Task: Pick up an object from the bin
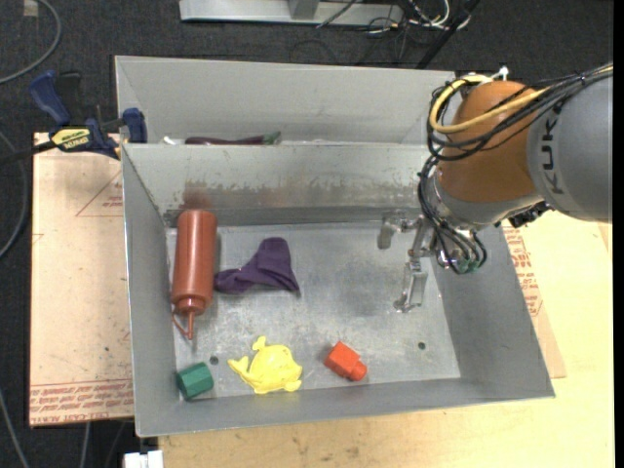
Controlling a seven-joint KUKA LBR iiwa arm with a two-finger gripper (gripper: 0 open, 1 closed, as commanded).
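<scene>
The robot arm's gripper (409, 279) hangs over bare floor in the right half of the grey metal bin (292, 185), with nothing seen in its grasp; how far open it is cannot be told. An orange-red block (345, 361) lies nearest, front centre, well apart from it. A yellow toy (265, 367), green block (195, 381), purple cloth (261, 268) and reddish-brown squeeze bottle (193, 259) lie farther left.

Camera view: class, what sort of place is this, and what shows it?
Probably a robotics lab: a robot's two-finger gripper hangs in a grey metal bin holding a brown plastic squeeze bottle and a yellow rubbery toy; loose cables lie beyond it.
</scene>
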